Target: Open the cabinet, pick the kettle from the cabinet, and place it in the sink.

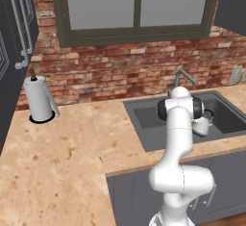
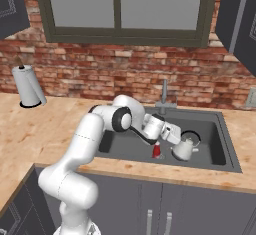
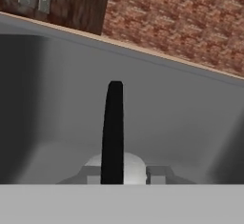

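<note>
The silver-grey kettle (image 1: 202,125) (image 2: 183,149) leans to one side in the dark grey sink (image 1: 144,119) (image 2: 216,146) (image 3: 190,113). My gripper (image 2: 176,137) (image 3: 125,175) reaches down into the basin right over it. The kettle's black arched handle (image 3: 113,127) rises between my fingertips (image 3: 157,175). The left tip lies close against the handle and a gap shows on the right, so the jaws stand slightly open. The dark cabinet (image 1: 12,37) (image 2: 10,4) with long bar handles hangs at the upper left.
A grey faucet (image 1: 185,78) (image 2: 164,96) stands behind the sink against the brick wall. A white paper-towel roll (image 1: 38,100) (image 2: 27,86) stands on the counter at the left. Another dark wall cabinet (image 2: 237,16) hangs at the upper right. Something small and red (image 2: 156,151) shows beside the kettle.
</note>
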{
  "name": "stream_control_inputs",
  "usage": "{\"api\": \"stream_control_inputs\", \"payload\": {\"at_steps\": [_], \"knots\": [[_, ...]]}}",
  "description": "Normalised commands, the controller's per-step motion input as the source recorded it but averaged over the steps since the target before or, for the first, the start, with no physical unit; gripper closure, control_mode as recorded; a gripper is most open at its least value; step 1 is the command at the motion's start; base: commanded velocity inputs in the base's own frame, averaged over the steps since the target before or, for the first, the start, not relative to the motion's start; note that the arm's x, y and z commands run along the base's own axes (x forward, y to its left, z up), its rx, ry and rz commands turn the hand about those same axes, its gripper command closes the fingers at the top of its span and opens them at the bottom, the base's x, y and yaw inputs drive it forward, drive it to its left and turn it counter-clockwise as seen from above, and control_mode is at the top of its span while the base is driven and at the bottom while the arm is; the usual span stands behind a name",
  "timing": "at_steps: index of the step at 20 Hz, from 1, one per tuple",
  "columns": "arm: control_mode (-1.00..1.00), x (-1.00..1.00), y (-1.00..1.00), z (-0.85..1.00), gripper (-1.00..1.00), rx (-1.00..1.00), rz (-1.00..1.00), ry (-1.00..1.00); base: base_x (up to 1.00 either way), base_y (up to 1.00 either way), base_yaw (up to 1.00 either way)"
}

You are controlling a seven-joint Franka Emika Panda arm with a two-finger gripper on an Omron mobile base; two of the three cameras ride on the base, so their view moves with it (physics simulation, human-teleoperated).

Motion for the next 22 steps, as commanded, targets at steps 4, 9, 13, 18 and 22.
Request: {"api": "stream_control_inputs", "payload": {"at_steps": [4, 9, 13, 18, 22], "knots": [[-1.0, 0.11, 0.25, -0.29, -1.0, -0.01, -0.1, 0.0, 0.0, 0.0, 0.0], [-1.0, 0.15, 0.3, -0.19, -1.0, -0.03, -0.11, 0.0, 0.0, 0.0, 0.0], [-1.0, 0.04, 0.38, -0.21, -1.0, -0.04, -0.1, 0.0, 0.0, 0.0, 0.0], [-1.0, 0.0, 0.45, -0.18, -1.0, -0.07, -0.11, 0.0, 0.0, 0.0, 0.0], [-1.0, 0.09, 0.42, -0.1, -1.0, -0.08, -0.12, 0.0, 0.0, 0.0, 0.0]]}}
